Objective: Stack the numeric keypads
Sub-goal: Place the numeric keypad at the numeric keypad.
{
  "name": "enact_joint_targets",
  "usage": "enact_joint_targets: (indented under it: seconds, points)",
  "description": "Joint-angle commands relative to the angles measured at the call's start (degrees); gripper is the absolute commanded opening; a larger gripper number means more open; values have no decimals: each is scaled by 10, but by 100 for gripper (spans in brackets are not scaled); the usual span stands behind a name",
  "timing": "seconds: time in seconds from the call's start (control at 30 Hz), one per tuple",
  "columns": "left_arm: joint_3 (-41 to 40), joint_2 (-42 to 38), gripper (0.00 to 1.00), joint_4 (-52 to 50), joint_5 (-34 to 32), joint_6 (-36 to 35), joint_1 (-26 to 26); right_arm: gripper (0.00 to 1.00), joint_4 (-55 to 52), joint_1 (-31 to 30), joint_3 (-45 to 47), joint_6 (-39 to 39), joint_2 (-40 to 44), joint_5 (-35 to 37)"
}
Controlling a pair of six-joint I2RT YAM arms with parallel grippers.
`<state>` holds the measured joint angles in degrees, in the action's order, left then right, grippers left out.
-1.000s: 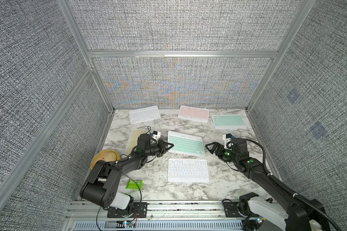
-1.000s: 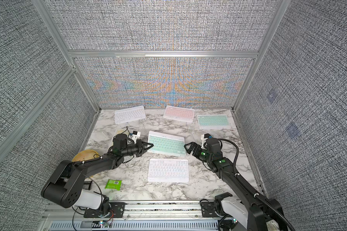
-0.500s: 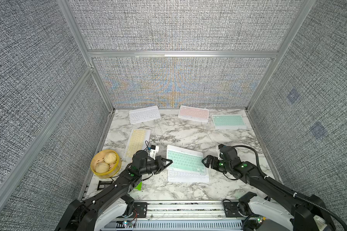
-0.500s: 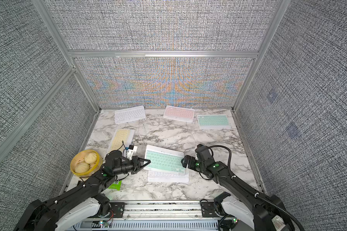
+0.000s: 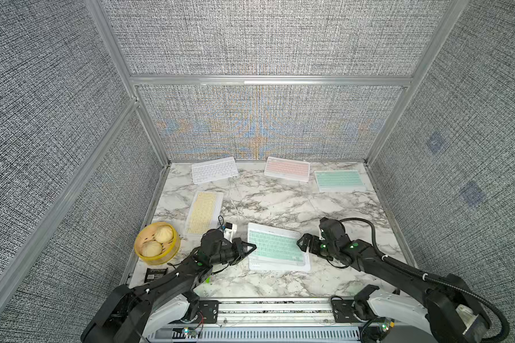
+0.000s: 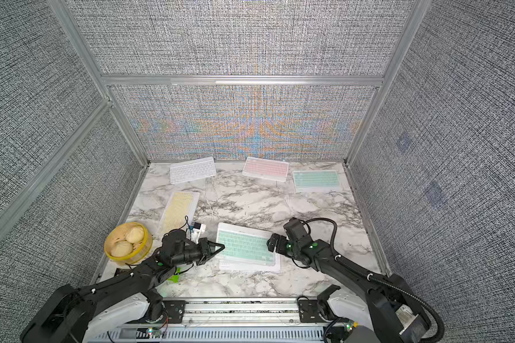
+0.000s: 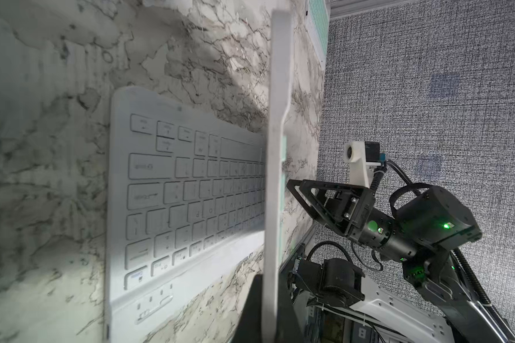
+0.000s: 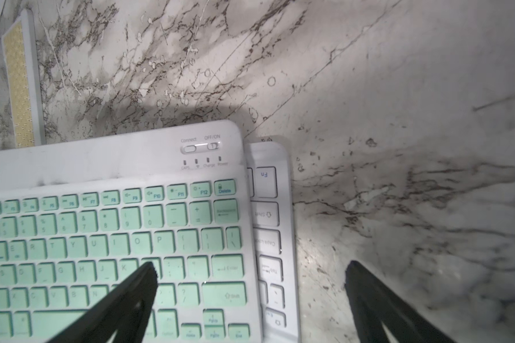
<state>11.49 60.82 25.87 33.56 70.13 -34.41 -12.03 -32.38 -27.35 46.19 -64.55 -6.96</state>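
Note:
A mint green keypad (image 5: 275,246) (image 6: 246,248) lies over a white keypad (image 5: 280,266) (image 6: 250,268) at the table's front middle. My left gripper (image 5: 252,246) (image 6: 220,246) (image 7: 269,279) is shut on the mint keypad's left edge (image 7: 275,148), which stands a little above the white keypad (image 7: 176,193). My right gripper (image 5: 302,242) (image 6: 271,242) (image 8: 250,267) is open at the right end, one finger over the mint keys (image 8: 101,237) and one over bare marble. The white keypad's end column (image 8: 268,213) shows beyond the mint one. Four more keypads lie apart: white (image 5: 214,170), pink (image 5: 286,168), mint (image 5: 339,180), yellow (image 5: 204,212).
A yellow bun basket (image 5: 156,243) with two buns stands at the front left, a small black item (image 5: 155,273) beside it. A green packet (image 5: 209,279) peeks out under my left arm. Grey fabric walls close three sides; a metal rail (image 5: 268,306) runs along the front.
The mint keypad has travelled from the table's middle toward the front and now sits over the white keypad. Both arms came back with it; the left stayed shut, the right stayed open.

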Motion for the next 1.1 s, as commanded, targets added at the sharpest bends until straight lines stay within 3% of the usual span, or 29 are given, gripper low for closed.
enact_joint_targets:
  seconds: [0.0, 0.33, 0.83, 0.93, 1.07]
  points:
    - [-13, 18, 7, 74, 10, 10, -5, 99, 17, -2, 0, 3, -11, 5]
    - [-19, 34, 7, 54, 1, -2, -20, 99, 55, -22, -8, 15, -61, -3]
    - [-24, 125, 7, 134, 9, 15, -33, 99, 69, -44, -19, 26, -90, 13]
    - [-27, 136, 19, 143, 3, 19, -34, 99, 62, -46, -21, 25, -87, 19]
    - [-19, 140, 50, 129, -3, 16, -37, 99, 51, -48, -27, 22, -87, 26]
